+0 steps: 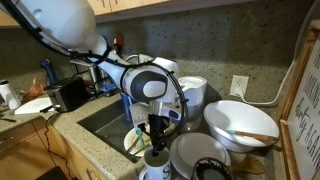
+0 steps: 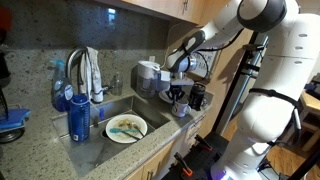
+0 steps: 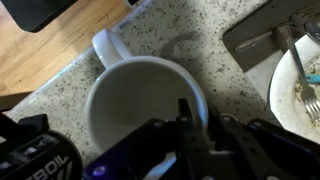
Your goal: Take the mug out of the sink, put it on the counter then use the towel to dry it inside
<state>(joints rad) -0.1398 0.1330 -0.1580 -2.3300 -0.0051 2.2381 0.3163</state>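
Observation:
A white mug (image 3: 130,100) stands upright on the speckled granite counter (image 3: 190,40) beside the sink, its handle pointing away from the jaws. My gripper (image 3: 200,125) is partly open around the mug's rim, one finger inside and one outside. In both exterior views the gripper (image 1: 157,135) (image 2: 178,96) points straight down onto the mug (image 1: 155,160) (image 2: 182,110) at the counter's front corner. A pale towel (image 2: 92,72) hangs over the faucet behind the sink (image 2: 100,105).
A dirty plate (image 2: 127,127) with a fork lies in the sink; it also shows in the wrist view (image 3: 300,90). A blue bottle (image 2: 80,117) stands at the sink's edge. A white bowl (image 1: 240,122) and a grey plate (image 1: 195,152) sit beside the mug.

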